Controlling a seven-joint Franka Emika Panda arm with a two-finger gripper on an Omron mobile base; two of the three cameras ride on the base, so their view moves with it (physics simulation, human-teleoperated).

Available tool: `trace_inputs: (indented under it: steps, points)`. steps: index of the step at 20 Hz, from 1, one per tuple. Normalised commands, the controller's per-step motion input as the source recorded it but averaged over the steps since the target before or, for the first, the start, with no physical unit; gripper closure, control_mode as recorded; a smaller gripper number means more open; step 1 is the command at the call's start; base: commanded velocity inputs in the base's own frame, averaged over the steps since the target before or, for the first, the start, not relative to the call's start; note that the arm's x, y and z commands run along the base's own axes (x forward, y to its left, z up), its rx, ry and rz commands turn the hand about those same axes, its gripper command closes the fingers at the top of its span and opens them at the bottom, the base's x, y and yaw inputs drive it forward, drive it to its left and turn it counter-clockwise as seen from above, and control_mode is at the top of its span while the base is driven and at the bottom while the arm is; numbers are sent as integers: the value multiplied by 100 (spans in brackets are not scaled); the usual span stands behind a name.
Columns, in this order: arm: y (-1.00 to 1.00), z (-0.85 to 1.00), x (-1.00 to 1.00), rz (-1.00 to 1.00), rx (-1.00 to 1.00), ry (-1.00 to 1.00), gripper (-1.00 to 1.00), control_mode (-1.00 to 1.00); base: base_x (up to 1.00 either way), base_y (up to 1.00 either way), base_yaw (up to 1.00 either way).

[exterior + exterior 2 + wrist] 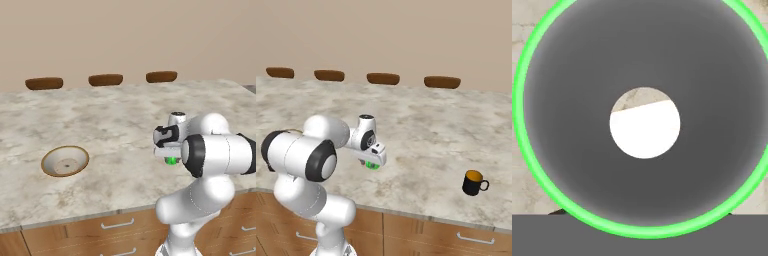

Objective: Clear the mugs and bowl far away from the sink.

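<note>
The robot's fingers (373,165) point down at the small bright green mug (373,165), near the front edge of the pale marble worktop (421,130). I cannot tell how wide they are. The wide tan bowl with a white inside (65,160) sits near the front left. The black mug with an orange inside (474,182) stands near the front right.

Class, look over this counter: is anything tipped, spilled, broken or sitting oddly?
Nothing is spilled or broken. The bowl sits level on the counter and the black mug stands upright. One oddity: the green mug is tucked right under the gripper, and its rim rings the hand view.
</note>
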Motion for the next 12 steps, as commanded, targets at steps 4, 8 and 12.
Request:
trace_inputs:
  steps: [4,8,12]
  points:
    - [0,0,0,0,0,0,-100,-100,0,0,0]
    - [-1,34,-7,0,0,-1,-100,-100,0,0,0]
    - [0,73,-14,0,0,-1,-100,-100,0,0,0]
